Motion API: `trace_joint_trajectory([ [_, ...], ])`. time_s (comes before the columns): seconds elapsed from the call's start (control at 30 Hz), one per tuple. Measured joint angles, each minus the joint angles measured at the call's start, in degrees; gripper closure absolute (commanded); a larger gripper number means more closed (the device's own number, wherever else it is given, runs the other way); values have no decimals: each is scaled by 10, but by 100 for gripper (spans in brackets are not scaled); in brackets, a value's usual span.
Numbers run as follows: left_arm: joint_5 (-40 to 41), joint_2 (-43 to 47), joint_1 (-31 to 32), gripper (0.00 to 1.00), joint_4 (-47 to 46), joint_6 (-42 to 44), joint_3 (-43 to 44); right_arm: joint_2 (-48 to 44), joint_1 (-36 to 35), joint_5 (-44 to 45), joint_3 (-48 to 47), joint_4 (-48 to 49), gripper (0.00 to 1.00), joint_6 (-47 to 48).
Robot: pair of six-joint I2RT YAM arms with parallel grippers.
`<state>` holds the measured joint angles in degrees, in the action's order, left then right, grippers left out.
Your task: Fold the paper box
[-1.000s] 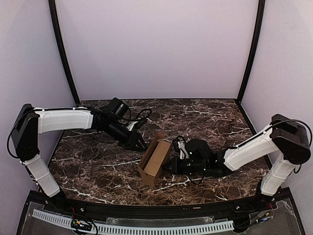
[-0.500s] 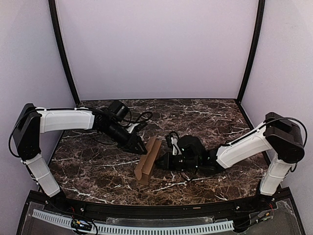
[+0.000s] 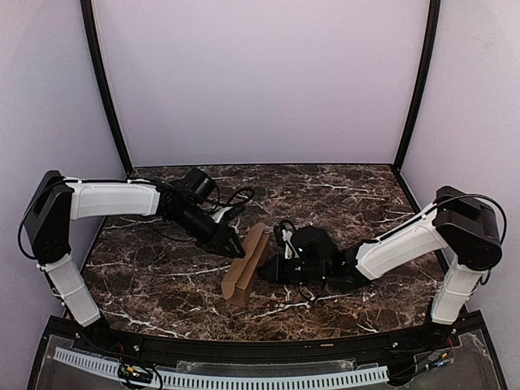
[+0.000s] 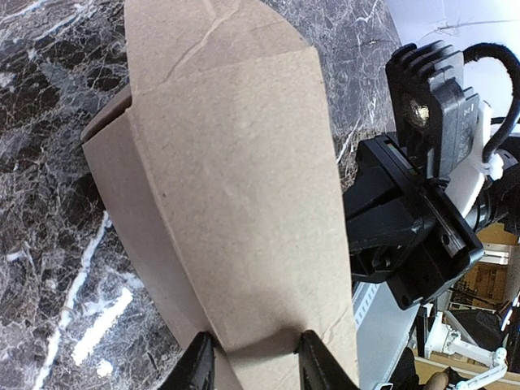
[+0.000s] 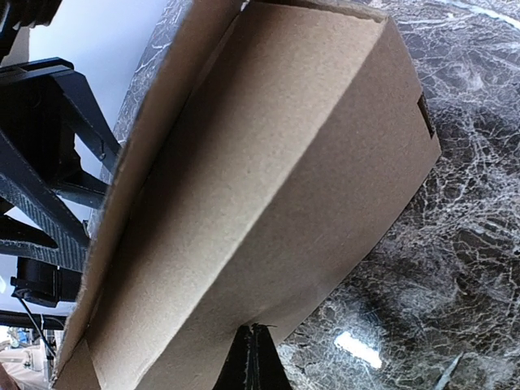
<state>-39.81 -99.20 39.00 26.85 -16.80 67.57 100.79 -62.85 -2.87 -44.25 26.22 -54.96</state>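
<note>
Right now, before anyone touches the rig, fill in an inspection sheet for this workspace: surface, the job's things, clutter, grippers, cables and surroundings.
Surface: dark brown, white-veined marble-pattern tabletop.
Job's things: plain brown cardboard paper box, partly folded into a long narrow carton, lying diagonally between the two grippers.
Clutter: nothing seen.
Grippers: left gripper has a finger on either side of a box fold and is not gripping it yet; right gripper is shut, its tip against the box's side panel.
Cables: black cables loop at the left wrist; another arcs over the right arm.
Surroundings: pale lilac walls, black corner posts.
</note>
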Motion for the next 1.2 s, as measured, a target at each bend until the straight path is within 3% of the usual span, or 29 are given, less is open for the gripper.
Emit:
trace_joint_trajectory([
  [0.37,10,-14,1,68,-3,6,-3,0,-3,12,-2,-8,100,14],
  [0.6,14,-24,12,71,-10,21,0,-56,-4,78,-2,-92,98,96],
  [0.9,37,-32,21,72,26,45,28,-259,13,110,66,-124,82,351],
  [1.03,50,-44,28,73,51,68,55,-326,25,71,116,-118,76,502],
  [1.2,68,-75,42,75,92,112,109,-365,33,-3,152,-119,60,675],
])
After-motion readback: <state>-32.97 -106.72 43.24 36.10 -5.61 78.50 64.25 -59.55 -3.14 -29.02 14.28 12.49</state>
